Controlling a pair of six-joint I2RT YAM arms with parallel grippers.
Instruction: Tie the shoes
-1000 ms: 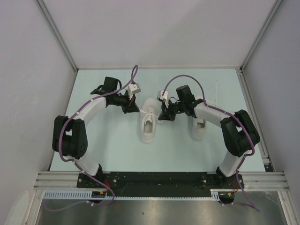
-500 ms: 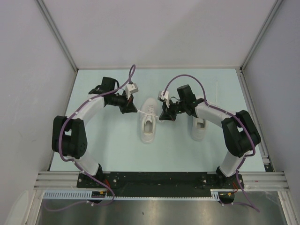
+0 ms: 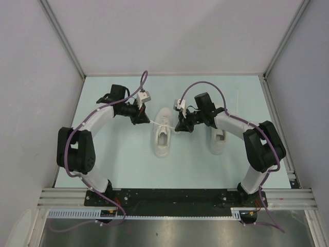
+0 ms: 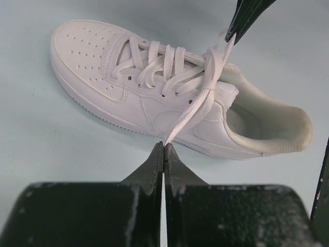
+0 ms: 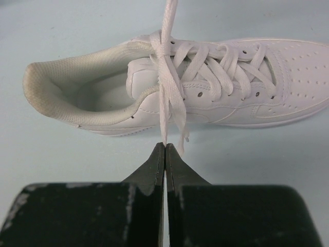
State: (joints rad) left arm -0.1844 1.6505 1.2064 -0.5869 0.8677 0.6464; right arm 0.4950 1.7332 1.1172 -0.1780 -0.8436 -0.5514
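Two white shoes lie on the pale blue table. The middle shoe (image 3: 163, 138) (image 4: 128, 87) (image 5: 241, 98) lies between my grippers, and the other shoe (image 3: 218, 140) sits partly under my right arm. My left gripper (image 3: 147, 121) (image 4: 164, 146) is shut on a lace strand (image 4: 193, 110) that runs taut to a crossing over the tongue. On the opposite side, my right gripper (image 3: 178, 127) (image 5: 165, 146) is shut on the other strand (image 5: 164, 110), also taut. A loose lace tip (image 5: 183, 135) dangles beside it. The right gripper's dark fingers (image 4: 245, 15) show at the top of the left wrist view.
Grey walls with metal rails (image 3: 64, 43) enclose the table on three sides. A thin white line (image 3: 237, 103) lies on the table beyond the right arm. Both arm bases sit on the black bar (image 3: 169, 195) at the near edge.
The left gripper has drawn slightly outward to the left with its lace strand. The right gripper has shifted only a little. Both stay shut.
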